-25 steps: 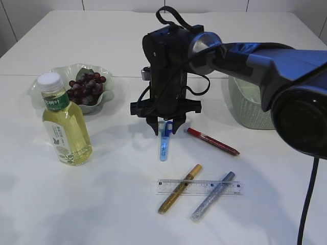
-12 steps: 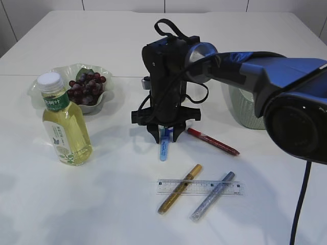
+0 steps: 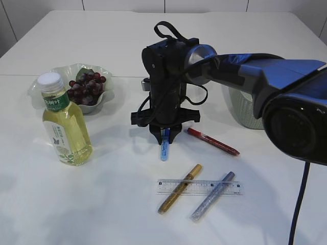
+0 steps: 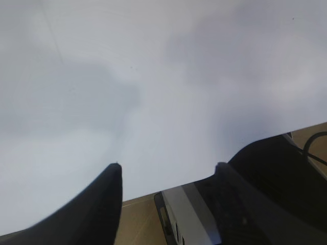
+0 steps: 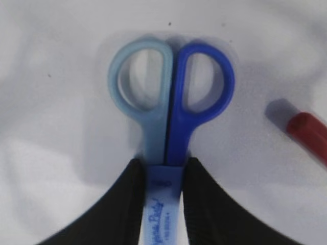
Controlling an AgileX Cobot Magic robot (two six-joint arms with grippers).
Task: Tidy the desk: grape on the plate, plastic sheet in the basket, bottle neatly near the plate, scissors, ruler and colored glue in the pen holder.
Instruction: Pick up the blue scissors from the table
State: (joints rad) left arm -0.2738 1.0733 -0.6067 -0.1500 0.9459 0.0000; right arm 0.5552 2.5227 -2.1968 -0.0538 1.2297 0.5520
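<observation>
Beside the scissors (image 5: 164,148) on the table, the right gripper (image 3: 164,137) has its fingers (image 5: 125,204) pressed to either side of the pair just below the handles, grasping them while they lie flat. Risk, I'd say: the grip sits near the middle, but the blades may still swing or slip on lifting. Red glue pen (image 3: 212,141) lies just right of the scissors and could get knocked. Left gripper (image 4: 168,176) is released, empty, over bare table.
</observation>
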